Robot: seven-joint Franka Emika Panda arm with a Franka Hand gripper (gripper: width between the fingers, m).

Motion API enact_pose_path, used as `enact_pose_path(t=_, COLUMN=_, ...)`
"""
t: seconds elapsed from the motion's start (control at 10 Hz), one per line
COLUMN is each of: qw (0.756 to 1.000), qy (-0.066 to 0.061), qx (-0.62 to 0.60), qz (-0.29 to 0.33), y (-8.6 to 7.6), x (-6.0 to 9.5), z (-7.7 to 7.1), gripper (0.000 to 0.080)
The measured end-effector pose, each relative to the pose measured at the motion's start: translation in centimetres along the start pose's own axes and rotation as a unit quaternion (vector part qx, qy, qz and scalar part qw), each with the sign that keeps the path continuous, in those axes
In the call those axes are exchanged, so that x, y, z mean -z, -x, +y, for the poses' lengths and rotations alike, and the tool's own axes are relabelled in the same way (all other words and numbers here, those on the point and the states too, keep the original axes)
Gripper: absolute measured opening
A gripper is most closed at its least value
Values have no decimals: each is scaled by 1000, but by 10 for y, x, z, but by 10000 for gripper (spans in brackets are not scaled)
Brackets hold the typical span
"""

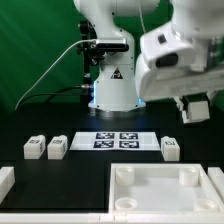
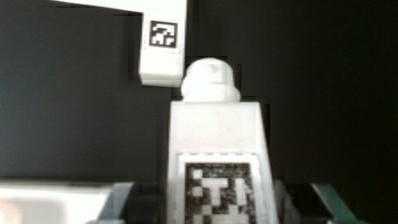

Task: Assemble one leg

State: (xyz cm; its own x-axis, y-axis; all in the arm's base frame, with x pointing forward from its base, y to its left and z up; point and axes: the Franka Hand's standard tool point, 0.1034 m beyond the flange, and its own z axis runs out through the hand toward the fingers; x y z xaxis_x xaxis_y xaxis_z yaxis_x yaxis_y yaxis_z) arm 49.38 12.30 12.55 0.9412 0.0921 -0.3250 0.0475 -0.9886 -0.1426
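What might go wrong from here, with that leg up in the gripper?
1. The gripper seems to hold the held leg well above the table; a slip would drop it.
2. A loose leg lies on the table near below the gripper; lowering here could knock it.
3. The peg must meet a socket in the tray; a tilted grip might jam it.
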Motion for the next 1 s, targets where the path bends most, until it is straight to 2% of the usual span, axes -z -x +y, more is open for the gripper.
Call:
enact_pose_path(t=0.3, qw=990, qy=13, qx=16, qz=143, y=-12, x=6, z=9, gripper=290)
enact_pose_path(t=0.4, qw=982, qy=16, qx=31, qz=186, y=-34, x=23, z=21, gripper=290)
enact_pose_path(t=0.5, qw=965, qy=24, qx=41, qz=260, y=-60, x=48, z=33, gripper=290)
enact_pose_path(t=0.7, qw=928, qy=30, qx=42, qz=369, y=-86, x=74, z=41, gripper=290)
enact_pose_path(t=0.8, qw=908, qy=41, qx=46, qz=415, y=-80, x=65, z=44, gripper=290)
enact_pose_path(t=0.9, qw=905, qy=43, qx=45, qz=421, y=-75, x=57, z=47, gripper=290)
enact_pose_path(t=1.0, qw=903, qy=44, qx=44, qz=425, y=-76, x=58, z=47, gripper=290)
